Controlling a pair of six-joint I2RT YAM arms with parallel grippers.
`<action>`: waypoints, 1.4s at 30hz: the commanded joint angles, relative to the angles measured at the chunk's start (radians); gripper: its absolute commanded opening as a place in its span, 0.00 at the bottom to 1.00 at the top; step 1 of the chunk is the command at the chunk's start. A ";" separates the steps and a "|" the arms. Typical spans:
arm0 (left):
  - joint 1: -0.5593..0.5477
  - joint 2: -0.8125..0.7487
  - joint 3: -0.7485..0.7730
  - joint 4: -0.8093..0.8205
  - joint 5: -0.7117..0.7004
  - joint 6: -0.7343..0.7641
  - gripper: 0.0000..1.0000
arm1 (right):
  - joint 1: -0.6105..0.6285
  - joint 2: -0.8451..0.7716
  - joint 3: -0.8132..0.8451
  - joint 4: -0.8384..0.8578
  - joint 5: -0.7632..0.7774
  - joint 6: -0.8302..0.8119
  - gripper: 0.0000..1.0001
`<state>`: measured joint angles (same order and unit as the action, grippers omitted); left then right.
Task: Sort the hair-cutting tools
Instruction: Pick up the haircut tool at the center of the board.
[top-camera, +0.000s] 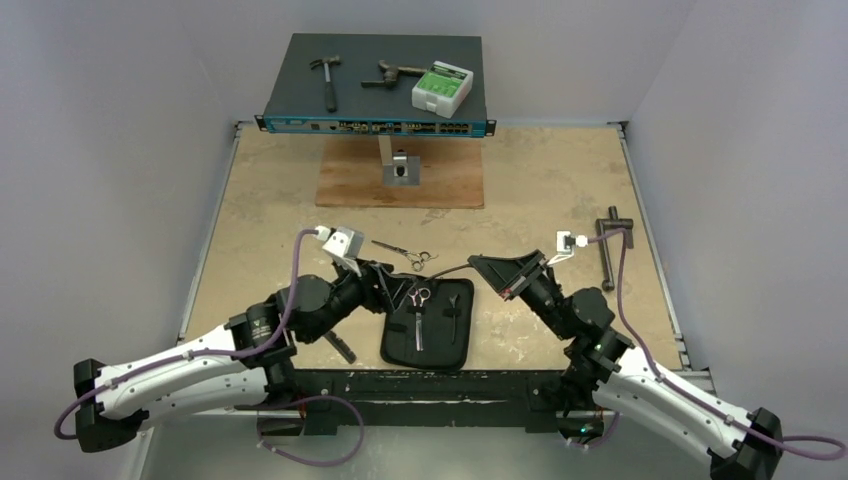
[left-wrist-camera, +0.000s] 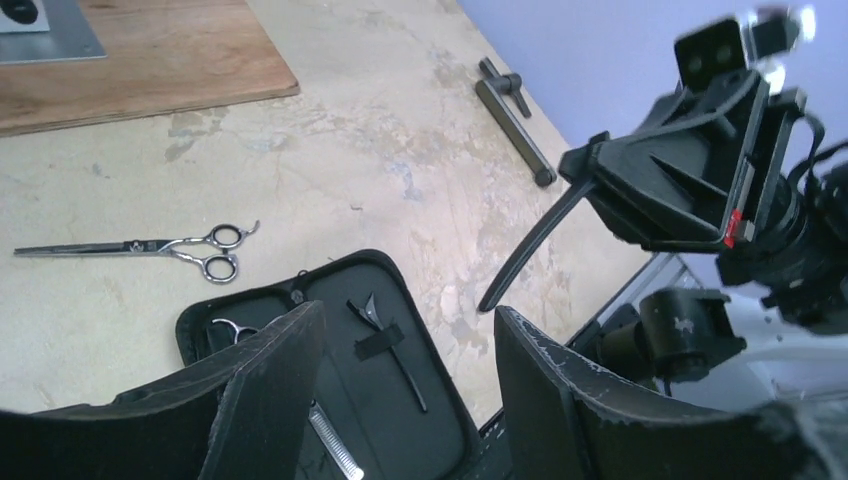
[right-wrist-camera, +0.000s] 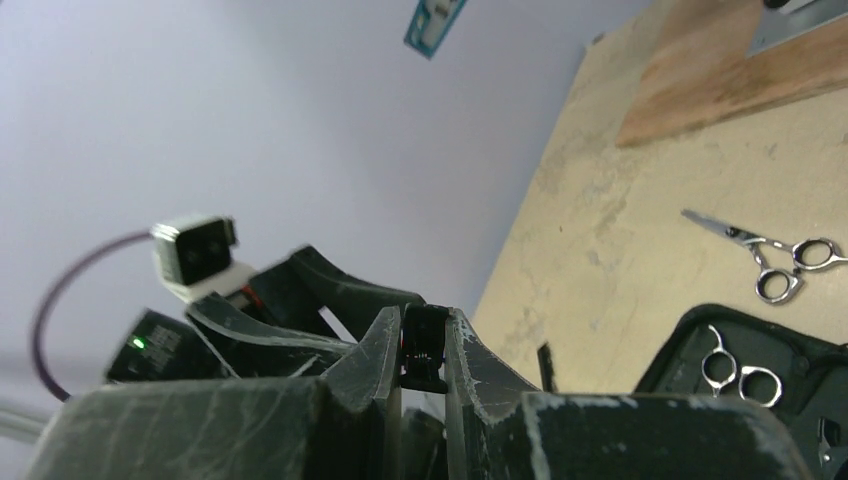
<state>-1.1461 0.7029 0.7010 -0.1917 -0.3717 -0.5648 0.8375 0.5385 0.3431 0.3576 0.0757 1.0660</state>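
Top external view: my right gripper (top-camera: 474, 261) is clenched on the comb (top-camera: 455, 269). It shows here only as a thin dark line, running from my fingertips leftward and a little toward me. Its free tip ends just above the far edge of the open black case (top-camera: 445, 350).

The loose scissors (top-camera: 404, 252) lie on the table (top-camera: 540, 200) just beyond the case. Their long axis runs nearly left to right, with the blade tips to the left and the rings to the right. Inside the case, the cased scissors (top-camera: 418, 310) lie lengthwise in the left half, rings at the far end and blades pointing toward me. The hair clip (top-camera: 455, 315) lies parallel to them in the right half.

From above I can hardly make out my left fingers. The left wrist view shows them clearly: my left gripper (left-wrist-camera: 410, 308) is part open with nothing between the fingers, high over the case. That view also shows the comb's full length, slightly bowed and narrowing toward its tip, though I cannot see its teeth. It shows a strap across the clip and a toothed edge on the cased blade too.

The right wrist view shows none of the comb's length, only my two fingers close together with a small dark piece wedged between them.
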 joint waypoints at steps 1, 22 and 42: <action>0.000 -0.071 -0.176 0.381 -0.098 -0.126 0.63 | 0.002 -0.060 -0.135 0.304 0.193 0.121 0.00; 0.060 0.073 -0.276 1.030 0.309 -0.219 0.67 | 0.002 0.078 -0.142 0.637 0.063 0.160 0.00; 0.060 0.206 -0.157 1.078 0.384 -0.153 0.53 | 0.002 0.210 -0.102 0.823 -0.030 0.287 0.00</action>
<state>-1.0885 0.8829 0.4953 0.8341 -0.0254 -0.7425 0.8375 0.7464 0.2054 1.1187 0.0589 1.3304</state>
